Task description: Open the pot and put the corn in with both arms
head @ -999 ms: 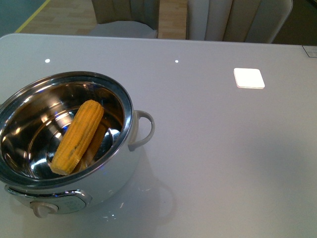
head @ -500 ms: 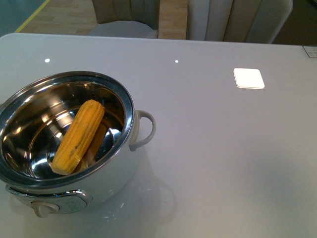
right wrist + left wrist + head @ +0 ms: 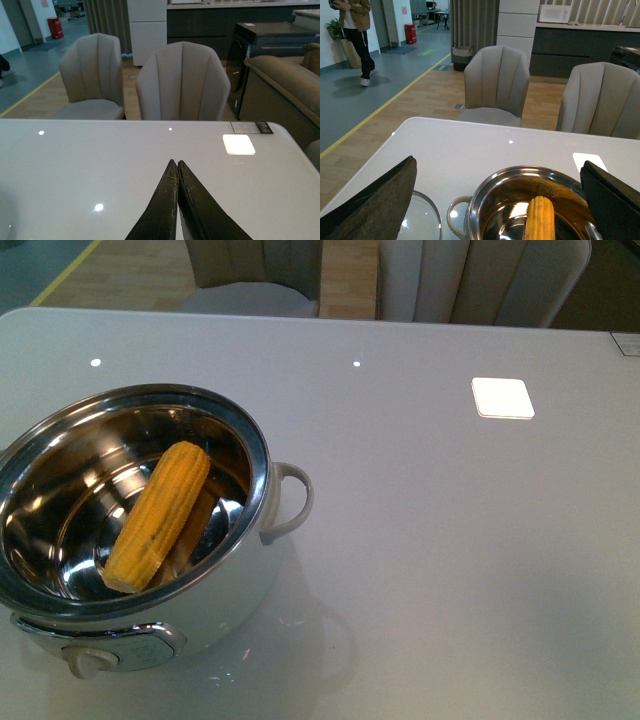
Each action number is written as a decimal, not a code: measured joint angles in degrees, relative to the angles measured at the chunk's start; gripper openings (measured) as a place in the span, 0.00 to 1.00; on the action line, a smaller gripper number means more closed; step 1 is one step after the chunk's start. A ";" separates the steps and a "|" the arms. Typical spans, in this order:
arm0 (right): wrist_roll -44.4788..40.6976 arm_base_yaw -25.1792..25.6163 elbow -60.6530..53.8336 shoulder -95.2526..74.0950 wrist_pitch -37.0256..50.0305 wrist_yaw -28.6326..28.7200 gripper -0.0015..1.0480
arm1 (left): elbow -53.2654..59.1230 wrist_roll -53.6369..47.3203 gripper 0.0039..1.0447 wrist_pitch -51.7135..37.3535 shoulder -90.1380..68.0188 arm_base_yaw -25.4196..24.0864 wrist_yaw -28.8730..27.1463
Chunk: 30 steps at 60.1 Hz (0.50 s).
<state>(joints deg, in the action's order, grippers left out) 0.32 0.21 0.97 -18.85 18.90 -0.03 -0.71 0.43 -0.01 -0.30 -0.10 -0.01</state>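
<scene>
The pot (image 3: 140, 530) stands uncovered at the near left corner of the tabletop (image 3: 450, 540), and the corn (image 3: 158, 516) lies slantwise inside its steel bowl, one end low in the bottom and the other leaning up the wall, so the task reads as essentially done. In the left wrist view the left pincer (image 3: 485, 200) is spread wide and holds nothing, its two dark fingers framing the pot from the near side, with a round glass lid (image 3: 420, 220) lying flat on the tabletop just beside the pot's loop handle, towards the left edge. The right pincer (image 3: 177, 200) is pressed together and empty, over bare tabletop towards the right edge, well apart from the pot. What could go wrong from here is modest: the left arm, held back on the near side of the open bowl, could clip the steel rim or the handle if it moves forward too low, and so shove the pot away from the near edge; a careless sweep could also push the lid off the left edge. A small dark label (image 3: 252, 127) sits at the far right corner, but its writing is too small to read, and no brand shows on the pot.
</scene>
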 joint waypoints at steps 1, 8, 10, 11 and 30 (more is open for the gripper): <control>0.00 0.00 0.00 0.48 -0.46 0.00 0.02 | 0.00 0.00 0.94 0.00 0.00 0.00 0.00; 0.00 0.00 0.00 2.91 -2.93 0.00 0.02 | 0.00 0.00 0.94 0.00 0.00 0.00 0.00; 0.00 0.00 0.00 3.45 -3.50 0.00 0.02 | 0.00 0.00 0.94 0.00 0.00 0.00 -0.02; 0.00 0.00 0.00 3.85 -3.85 0.00 0.02 | 0.00 0.00 0.94 0.00 0.00 0.00 0.00; 0.00 0.00 0.00 8.55 -8.57 0.00 0.02 | 0.00 0.00 0.94 0.00 0.00 0.00 -0.02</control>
<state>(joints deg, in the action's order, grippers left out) 0.32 0.21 0.97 -10.31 10.33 -0.03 -0.71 0.43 -0.01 -0.30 -0.10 -0.03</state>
